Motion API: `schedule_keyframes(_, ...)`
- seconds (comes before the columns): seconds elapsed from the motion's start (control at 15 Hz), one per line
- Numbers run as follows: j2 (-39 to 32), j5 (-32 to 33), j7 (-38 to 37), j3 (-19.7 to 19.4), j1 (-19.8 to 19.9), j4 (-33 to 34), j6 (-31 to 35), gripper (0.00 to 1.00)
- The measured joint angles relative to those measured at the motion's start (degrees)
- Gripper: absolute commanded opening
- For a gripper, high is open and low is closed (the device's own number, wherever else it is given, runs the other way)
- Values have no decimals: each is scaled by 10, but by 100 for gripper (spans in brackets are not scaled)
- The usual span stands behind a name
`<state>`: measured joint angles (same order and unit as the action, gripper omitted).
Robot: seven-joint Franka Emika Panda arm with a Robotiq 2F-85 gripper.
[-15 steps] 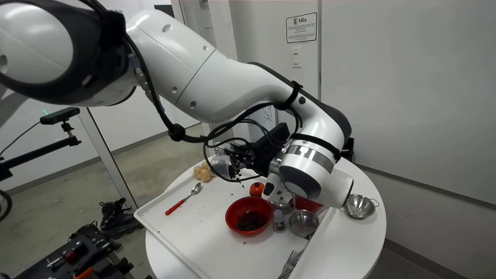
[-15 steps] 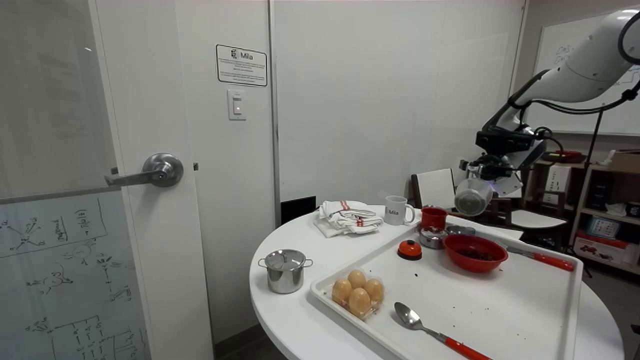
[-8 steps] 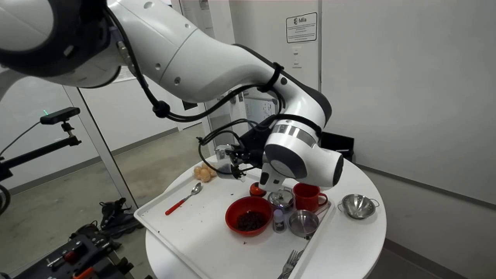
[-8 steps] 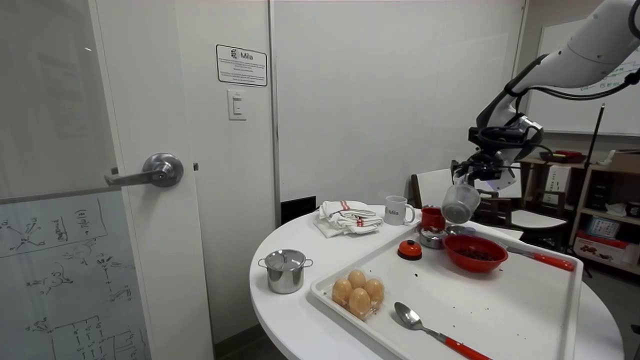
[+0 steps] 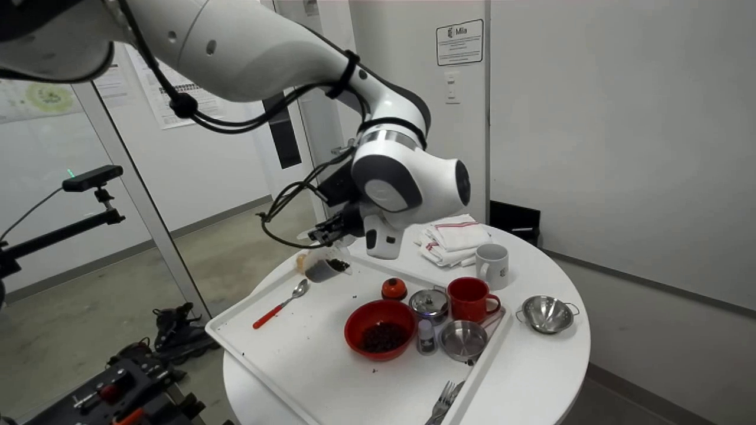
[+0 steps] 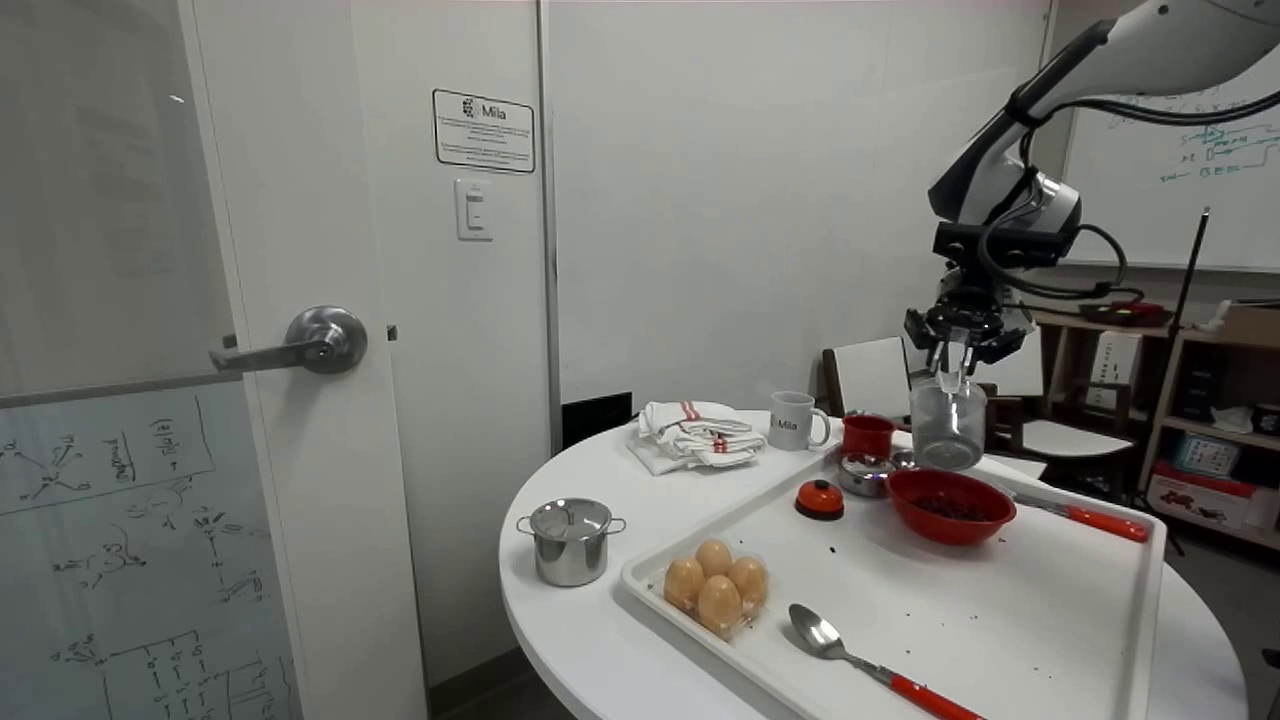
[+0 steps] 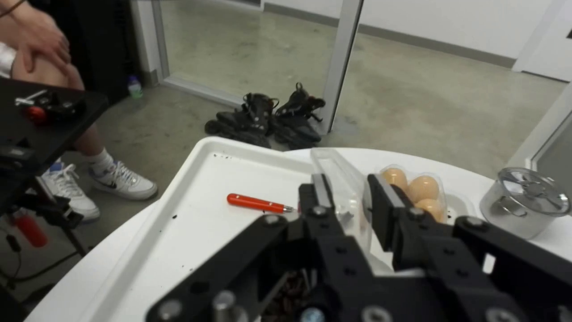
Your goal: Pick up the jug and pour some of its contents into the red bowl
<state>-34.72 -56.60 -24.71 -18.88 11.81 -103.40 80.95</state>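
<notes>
Gripper (image 7: pixel 351 197): jaws pinched on the handle of the jug (image 6: pixel 948 432). The jug hangs just below it, above the tray (image 5: pixel 301 354); in an exterior view, mouth tipped rightward, dark bits (image 5: pixel 338 265) inside. There the red bowl (image 5: pixel 358 329) sits nearer and right, well apart.

jug (image 6: pixel 945 428): held below gripper (image 7: pixel 351 193) | wrist view: spoon (image 7: pixel 255 203) left of gripper, eggs (image 7: pixel 422 188) right (pot (image 7: pixel 518 206) farther right) | in an exterior view: bowl (image 5: pixel 375 313) lower right of gripper

"Mila" on the wall sign (image 6: pixel 484 131) and the pale mug (image 6: pixel 791 421)
</notes>
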Motion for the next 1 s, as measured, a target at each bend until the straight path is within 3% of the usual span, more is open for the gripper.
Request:
schedule_keyframes(0.53, 113, 83, 6, 61, -111, -151, 299, 10)
schedule_keyframes(1.0, 101, 81, -13, 129, -142, -210, 480, 9)
